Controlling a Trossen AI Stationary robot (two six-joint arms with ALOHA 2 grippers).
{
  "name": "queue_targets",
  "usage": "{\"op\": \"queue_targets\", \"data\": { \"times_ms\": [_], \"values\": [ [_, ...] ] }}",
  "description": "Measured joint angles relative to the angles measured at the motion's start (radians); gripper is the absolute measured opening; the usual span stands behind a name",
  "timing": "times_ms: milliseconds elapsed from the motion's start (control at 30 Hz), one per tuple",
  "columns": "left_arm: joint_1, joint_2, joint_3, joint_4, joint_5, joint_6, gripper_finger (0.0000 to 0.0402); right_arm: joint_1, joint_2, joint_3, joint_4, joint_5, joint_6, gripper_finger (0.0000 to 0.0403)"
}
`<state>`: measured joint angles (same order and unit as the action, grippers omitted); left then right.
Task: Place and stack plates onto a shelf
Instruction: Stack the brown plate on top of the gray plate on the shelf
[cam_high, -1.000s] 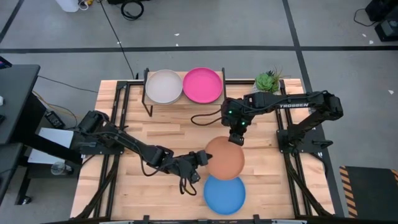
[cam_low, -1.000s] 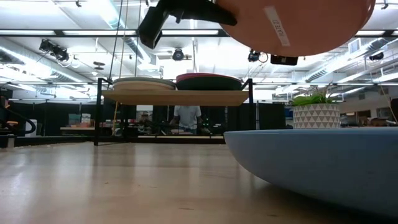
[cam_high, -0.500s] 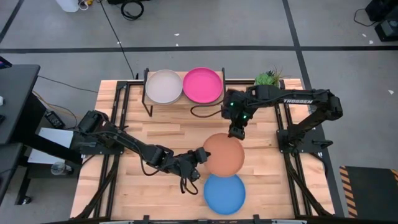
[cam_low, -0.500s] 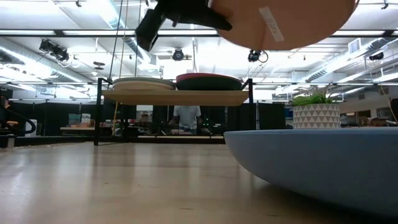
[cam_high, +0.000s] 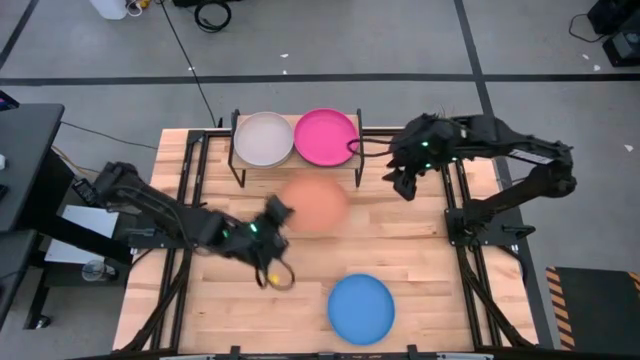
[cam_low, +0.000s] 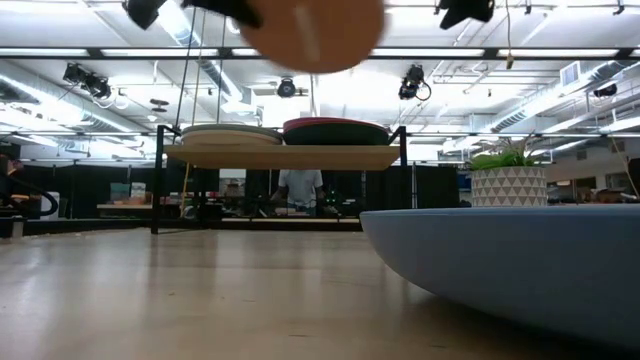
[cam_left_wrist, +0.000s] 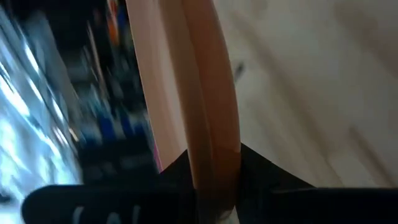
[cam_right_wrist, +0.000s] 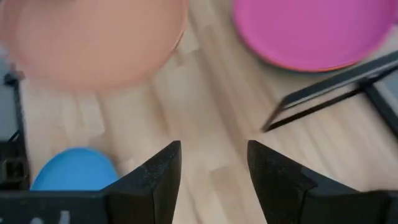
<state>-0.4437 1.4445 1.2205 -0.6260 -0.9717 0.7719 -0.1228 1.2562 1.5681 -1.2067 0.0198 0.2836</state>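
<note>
Left fingers: in the left wrist view two dark fingers (cam_left_wrist: 214, 168) are seen clamped on the rim of the orange plate (cam_left_wrist: 211, 93), one on each side of its edge.
Left gripper: the left gripper (cam_high: 276, 213) is found above the middle of the table (cam_high: 200, 300), in front of the shelf (cam_high: 296, 166), with the plate's near edge pinched in it.
Right fingers: the two dark fingers (cam_right_wrist: 155, 180) of the right gripper (cam_right_wrist: 214, 177) are spread apart with bare tabletop showing between them; nothing is held or touched.
Right gripper: the right gripper (cam_high: 404, 184) is seen off the right end of the shelf, near the potted plant (cam_low: 508, 178).
Orange plate: it is carried clear of the table, blurred in the high view (cam_high: 314, 205), just in front of the shelf and below the gap between the two plates seen there. In the low view it hangs high above the shelf top (cam_low: 312, 25). A pale sticker is seen on its underside.
Shelf: a cream-pink plate (cam_high: 263, 139) is seen on the left and a magenta plate (cam_high: 325, 137) on the right. In the low view each sits on top of a stack; how many lie beneath cannot be told.
Blue plate: the blue plate (cam_high: 361, 309) lies flat on the table near its front edge, well apart from the shelf and from both grippers.
Beyond the table: a person (cam_low: 302, 190) is seen standing in the room behind the shelf.
</note>
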Motion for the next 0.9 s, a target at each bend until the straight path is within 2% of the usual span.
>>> {"op": "queue_targets", "data": {
  "times_ms": [100,233,400,567,667,900],
  "values": [
    [0.066,-0.08,0.0,-0.185,-0.007,-0.184,0.0066,0.02,-0.032,0.0,0.009,0.069,0.02,0.019],
    [0.214,-0.137,0.0,-0.334,-0.043,-0.308,0.0066,0.053,-0.041,-0.001,0.058,0.114,0.019,0.019],
    [0.441,-0.145,0.0,-0.367,-0.026,-0.299,0.0066,0.094,-0.012,-0.002,0.102,0.114,-0.002,0.019],
    [0.608,-0.134,0.0,-0.341,0.094,-0.244,0.0066,0.125,0.028,-0.002,0.099,0.114,-0.008,0.019],
    [0.656,-0.134,-0.001,-0.319,0.15,-0.219,0.0066,0.137,0.048,-0.002,0.094,0.112,-0.016,0.019],
    [0.663,-0.134,-0.001,-0.278,0.231,-0.19,0.0066,0.141,0.066,-0.002,0.093,0.11,-0.025,0.019]
  ]
}}
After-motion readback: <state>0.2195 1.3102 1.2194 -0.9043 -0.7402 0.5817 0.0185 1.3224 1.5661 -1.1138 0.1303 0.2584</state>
